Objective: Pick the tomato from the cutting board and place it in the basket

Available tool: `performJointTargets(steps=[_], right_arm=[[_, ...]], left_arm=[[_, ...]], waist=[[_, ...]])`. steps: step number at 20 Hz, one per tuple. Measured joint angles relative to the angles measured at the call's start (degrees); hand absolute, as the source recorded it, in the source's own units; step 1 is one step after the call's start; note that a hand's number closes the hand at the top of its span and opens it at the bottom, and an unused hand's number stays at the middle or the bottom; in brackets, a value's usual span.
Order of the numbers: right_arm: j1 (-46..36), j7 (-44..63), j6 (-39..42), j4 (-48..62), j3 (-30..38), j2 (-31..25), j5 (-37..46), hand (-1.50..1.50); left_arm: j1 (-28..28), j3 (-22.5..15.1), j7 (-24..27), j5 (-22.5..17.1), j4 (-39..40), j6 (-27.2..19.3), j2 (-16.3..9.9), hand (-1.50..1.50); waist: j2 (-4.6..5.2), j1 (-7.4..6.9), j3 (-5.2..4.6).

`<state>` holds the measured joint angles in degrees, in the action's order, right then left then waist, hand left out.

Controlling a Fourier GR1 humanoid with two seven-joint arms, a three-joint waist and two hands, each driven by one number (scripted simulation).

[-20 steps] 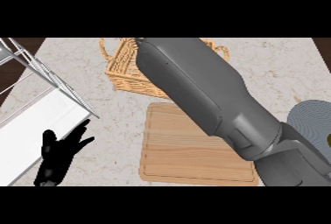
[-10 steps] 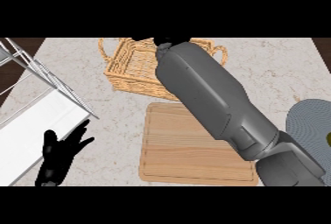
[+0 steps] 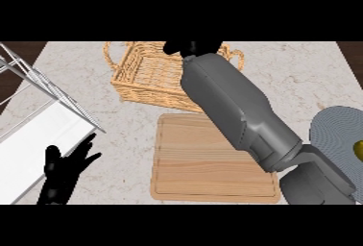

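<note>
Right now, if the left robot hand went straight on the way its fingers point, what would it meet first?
The left robot hand points up and slightly right. It would probably first meet the white tray and its wire rack, though depth is unclear.

counter (image 3: 305, 72): pale marbled stone look, beige veins, smooth, matt.
board (image 3: 202, 166): light wood, straight grain showing, smooth, with a shallow groove round the rim; at 6 o'clock from the basket.
basket (image 3: 145, 79): woven wicker, tan, rough open weave with looped handles.
rack (image 3: 53, 93): thin metal rods, silvery, at 9 o'clock.
tray (image 3: 39, 139): plain white, smooth, flat, under the rack.
plate (image 3: 333, 137): grey, finely ridged, matt, at 3 o'clock.
right forearm (image 3: 234, 110): grey shell, plastic-like, smooth, soft sheen.
left hand (image 3: 62, 175): black, matt.
</note>
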<state>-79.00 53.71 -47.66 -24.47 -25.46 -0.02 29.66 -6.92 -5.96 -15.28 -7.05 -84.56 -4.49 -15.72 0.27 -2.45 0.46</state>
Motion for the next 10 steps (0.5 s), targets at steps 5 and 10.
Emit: performJointTargets(steps=[5, 10], right_arm=[[1.1, -1.6, 0.6, -0.1, -1.1, 0.0, 1.4, -1.5], [2.3, -2.5, -0.4, -2.8, -0.4, -0.8, 2.5, -1.5]], left_arm=[[-0.1, 1.3, 0.3, -0.3, 1.1, 0.7, 0.0, 0.0], [-2.4, 3.3, 0.2, 0.2, 1.1, 1.9, -2.1, 0.0]], waist=[[-0.19, 0.78, 0.08], [-0.57, 1.33, 0.78]])
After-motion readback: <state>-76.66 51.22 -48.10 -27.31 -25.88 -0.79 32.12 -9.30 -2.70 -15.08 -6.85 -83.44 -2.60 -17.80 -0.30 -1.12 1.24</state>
